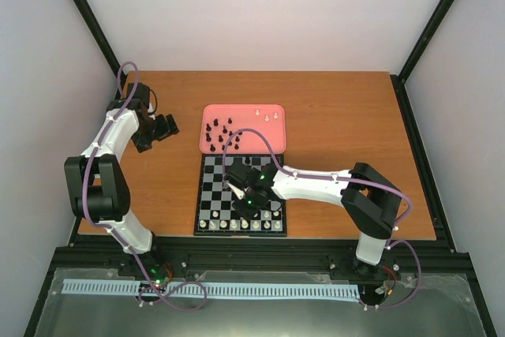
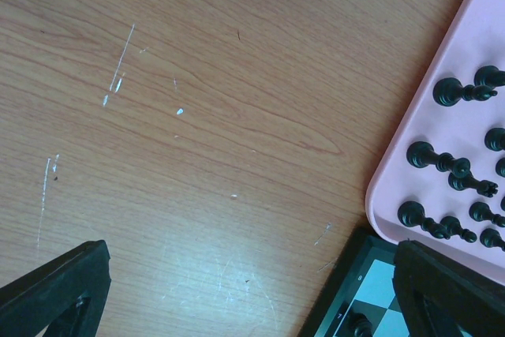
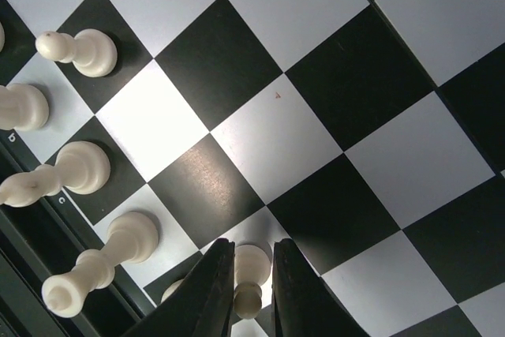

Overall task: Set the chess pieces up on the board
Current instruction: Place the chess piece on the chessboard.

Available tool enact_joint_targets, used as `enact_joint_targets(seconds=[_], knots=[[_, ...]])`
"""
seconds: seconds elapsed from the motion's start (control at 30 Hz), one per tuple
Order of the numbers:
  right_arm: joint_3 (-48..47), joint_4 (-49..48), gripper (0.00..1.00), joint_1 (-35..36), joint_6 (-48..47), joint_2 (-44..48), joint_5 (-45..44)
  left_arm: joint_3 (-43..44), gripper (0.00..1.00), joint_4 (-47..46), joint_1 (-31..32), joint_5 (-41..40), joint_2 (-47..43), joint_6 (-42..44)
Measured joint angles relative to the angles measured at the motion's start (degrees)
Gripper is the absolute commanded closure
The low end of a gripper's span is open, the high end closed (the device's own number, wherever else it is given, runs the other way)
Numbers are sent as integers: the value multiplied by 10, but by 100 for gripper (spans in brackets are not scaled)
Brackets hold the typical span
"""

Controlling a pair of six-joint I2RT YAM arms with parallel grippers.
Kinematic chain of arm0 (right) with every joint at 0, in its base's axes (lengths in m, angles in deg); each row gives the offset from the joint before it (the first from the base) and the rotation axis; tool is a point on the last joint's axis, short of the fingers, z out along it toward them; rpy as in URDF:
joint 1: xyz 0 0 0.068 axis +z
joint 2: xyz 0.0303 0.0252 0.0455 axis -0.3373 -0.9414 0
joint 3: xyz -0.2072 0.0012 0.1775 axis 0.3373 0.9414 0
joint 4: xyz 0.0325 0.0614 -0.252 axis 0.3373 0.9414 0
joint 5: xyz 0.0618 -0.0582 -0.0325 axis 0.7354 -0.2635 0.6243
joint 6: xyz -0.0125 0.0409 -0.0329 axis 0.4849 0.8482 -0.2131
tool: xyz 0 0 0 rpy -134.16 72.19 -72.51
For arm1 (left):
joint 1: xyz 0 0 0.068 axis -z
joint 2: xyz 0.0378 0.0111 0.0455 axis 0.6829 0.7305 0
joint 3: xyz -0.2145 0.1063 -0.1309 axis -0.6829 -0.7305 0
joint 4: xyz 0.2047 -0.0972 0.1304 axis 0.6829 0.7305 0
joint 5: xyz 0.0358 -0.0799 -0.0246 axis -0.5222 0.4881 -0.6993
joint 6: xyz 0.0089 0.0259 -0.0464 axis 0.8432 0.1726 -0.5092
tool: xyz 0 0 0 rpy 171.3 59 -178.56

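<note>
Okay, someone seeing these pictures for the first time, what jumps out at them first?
Probably the right gripper low over the board, its jaws closed on a cream-white piece, near a row of white pieces along the board's near edge. Next, the pink tray just beyond the board, with black pieces scattered in it. The left gripper hangs open over the wooden table, off to the left.

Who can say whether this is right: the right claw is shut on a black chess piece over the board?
Wrong colour. The right wrist view shows the right claw shut on a cream-white chess piece, not a black one, over the board.
</note>
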Motion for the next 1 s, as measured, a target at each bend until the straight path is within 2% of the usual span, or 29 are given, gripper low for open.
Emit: enact_joint_targets(seconds=[0.4, 1.0], knots=[[-7, 7, 80, 0, -12, -3, -2, 0, 0, 0, 0, 0, 0, 0], [-44, 29, 57, 0, -35, -3, -26, 0, 0, 0, 0, 3, 0, 0]])
